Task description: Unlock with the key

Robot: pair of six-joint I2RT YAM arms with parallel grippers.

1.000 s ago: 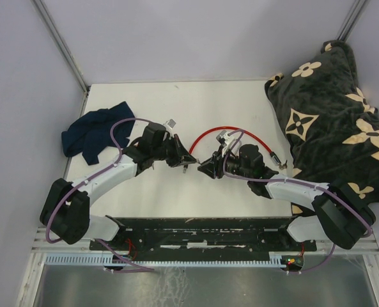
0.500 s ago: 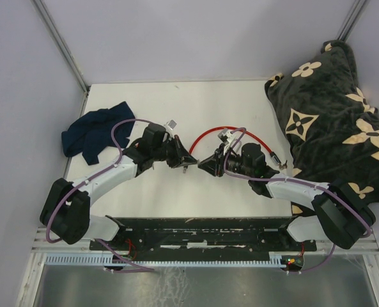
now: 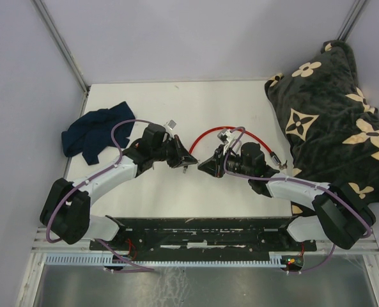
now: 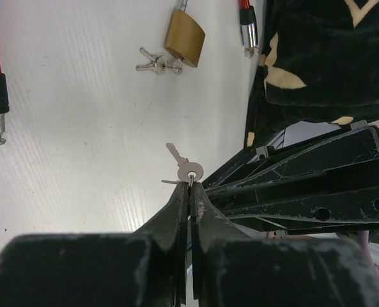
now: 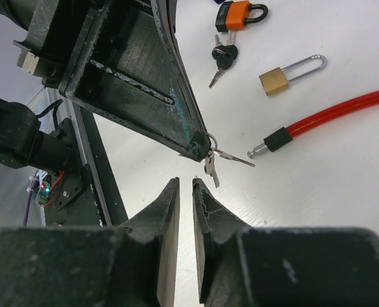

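My left gripper [image 4: 190, 187] is shut on the ring of a small bunch of silver keys [image 4: 188, 170], held well above the white table. In the right wrist view those keys [image 5: 213, 165] dangle from the left gripper's tip [image 5: 199, 148]. My right gripper [image 5: 185, 182] faces it a short way off, its jaws a narrow gap apart with nothing between them and the keys just beyond its tips. A brass padlock [image 4: 184, 38] lies beside loose keys [image 4: 156, 64]. Another brass padlock [image 5: 284, 75] with a long shackle and an orange padlock [image 5: 240, 14] lie further off.
A red cable lock [image 3: 215, 132] curves across the middle of the table behind both grippers. A dark blue cloth [image 3: 93, 131] lies at the left edge. A dark flower-patterned blanket [image 3: 333, 115] is heaped at the right. Black-headed keys [image 5: 224, 57] lie by the orange padlock.
The right gripper's jaws have closed to a narrow gap, and it has edged slightly towards the left gripper. The left gripper and its keys have stayed put.
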